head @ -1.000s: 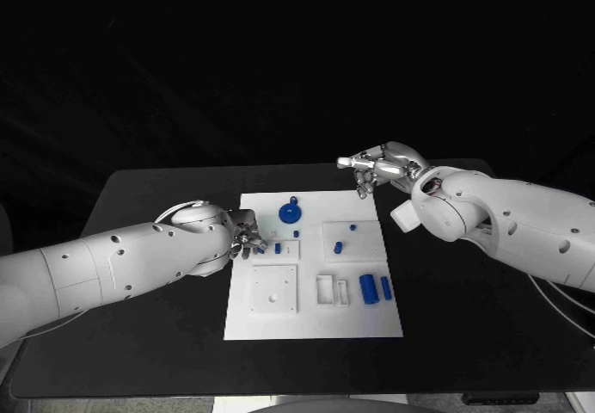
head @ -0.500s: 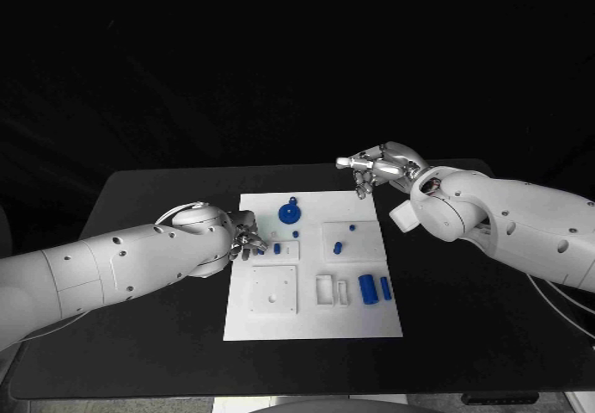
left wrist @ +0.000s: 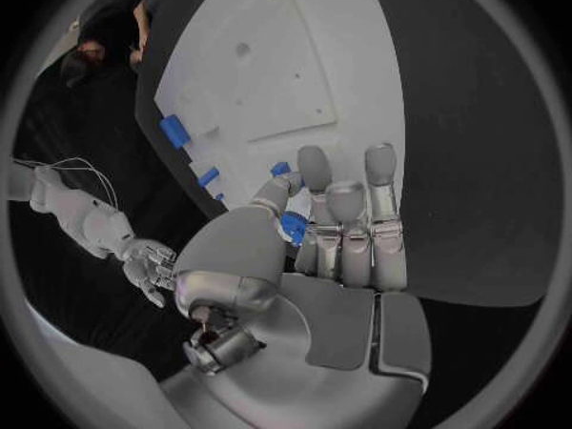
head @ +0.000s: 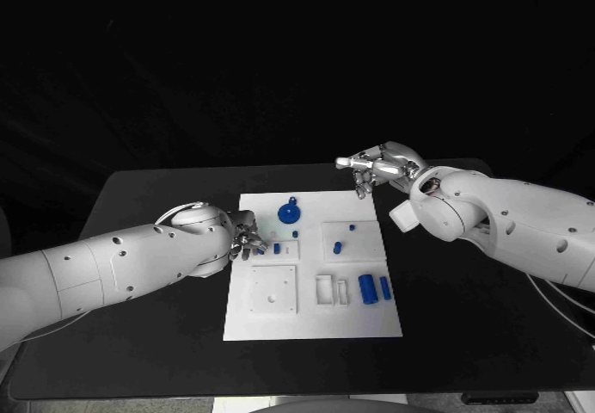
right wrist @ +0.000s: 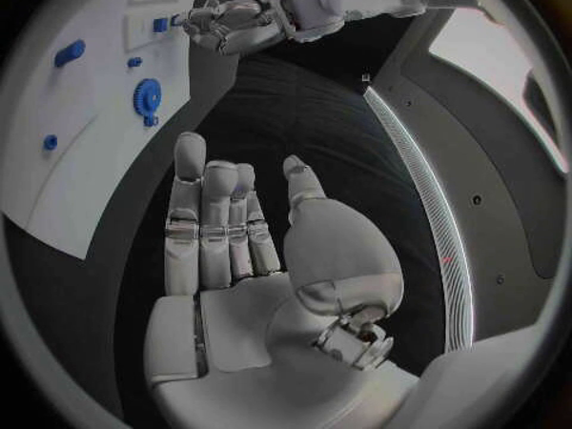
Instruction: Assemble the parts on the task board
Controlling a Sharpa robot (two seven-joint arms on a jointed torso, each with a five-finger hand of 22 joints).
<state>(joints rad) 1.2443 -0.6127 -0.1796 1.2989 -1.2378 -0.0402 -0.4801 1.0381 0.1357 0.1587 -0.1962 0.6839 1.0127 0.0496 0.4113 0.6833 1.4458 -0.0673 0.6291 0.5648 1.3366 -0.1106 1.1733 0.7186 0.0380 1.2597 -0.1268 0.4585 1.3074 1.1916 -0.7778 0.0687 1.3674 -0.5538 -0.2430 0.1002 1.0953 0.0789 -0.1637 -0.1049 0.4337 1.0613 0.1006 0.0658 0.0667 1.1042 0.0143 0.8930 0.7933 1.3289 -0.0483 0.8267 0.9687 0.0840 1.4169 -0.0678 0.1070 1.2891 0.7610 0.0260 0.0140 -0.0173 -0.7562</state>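
Two white arms reach over the black table point(head: 162, 344) in the head view, with the white task board point(head: 310, 320) lying between them. The left hand point(head: 242, 238) sits at the board's left edge, its fingers just beside a small blue part point(head: 278, 248) there; whether it grips anything cannot be told from this angle. The right hand point(head: 378, 168) hovers past the board's far right corner, well apart from every part, fingers loosely spread and holding nothing. On the board lie a round blue gear point(head: 291, 212) near the far end, a blue peg point(head: 337, 247) on a raised square, and a blue block point(head: 368, 288) with a slimmer blue bar point(head: 386, 288) just beside it near the right edge.

From the left wrist, the left hand point(left wrist: 316, 248) shows its long fingers straight and side by side over the board point(left wrist: 268, 67), while the thumb and a finger pinch a small blue piece point(left wrist: 292, 227).

From the right wrist, the right hand point(right wrist: 251, 248) is flat and empty, fingers extended above dark table, the board point(right wrist: 84, 162) off to one side with the gear point(right wrist: 148, 96) on it. Darkness surrounds the table.
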